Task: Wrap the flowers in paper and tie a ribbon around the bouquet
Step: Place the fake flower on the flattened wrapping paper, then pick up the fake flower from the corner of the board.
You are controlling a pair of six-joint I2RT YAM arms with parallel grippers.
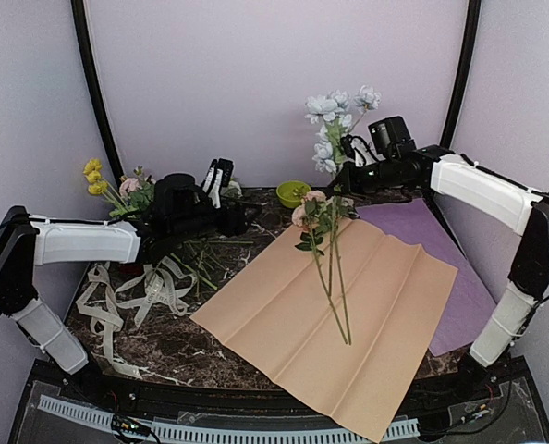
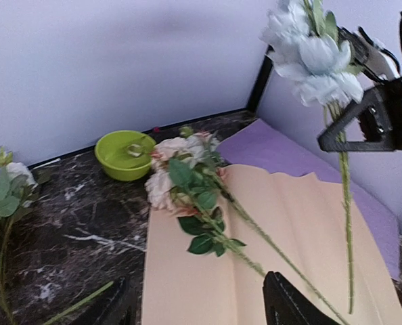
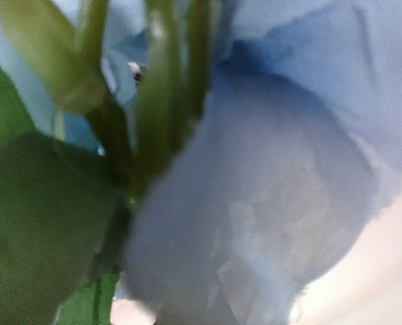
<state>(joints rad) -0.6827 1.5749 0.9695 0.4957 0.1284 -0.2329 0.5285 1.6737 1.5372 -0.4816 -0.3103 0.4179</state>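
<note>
The right arm (image 1: 482,190) reaches over the paper's (image 1: 385,305) far corner. The right fingers (image 2: 331,139) are clamped on the blue spray (image 1: 335,116), which stands upright. The left arm (image 1: 80,242) stretches level toward the paper's left edge, with the left fingers (image 2: 289,305) apart and empty. A pink spray (image 1: 323,222) lies on the paper. The right wrist view is only blurred petals, stems and leaves, so the grip is hidden there.

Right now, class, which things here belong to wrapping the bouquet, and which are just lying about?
For the job: peach paper, pink spray on it, pale blue spray in the right gripper, cream ribbon, yellow flowers.
Lying about: purple sheet, green bowl.
</note>
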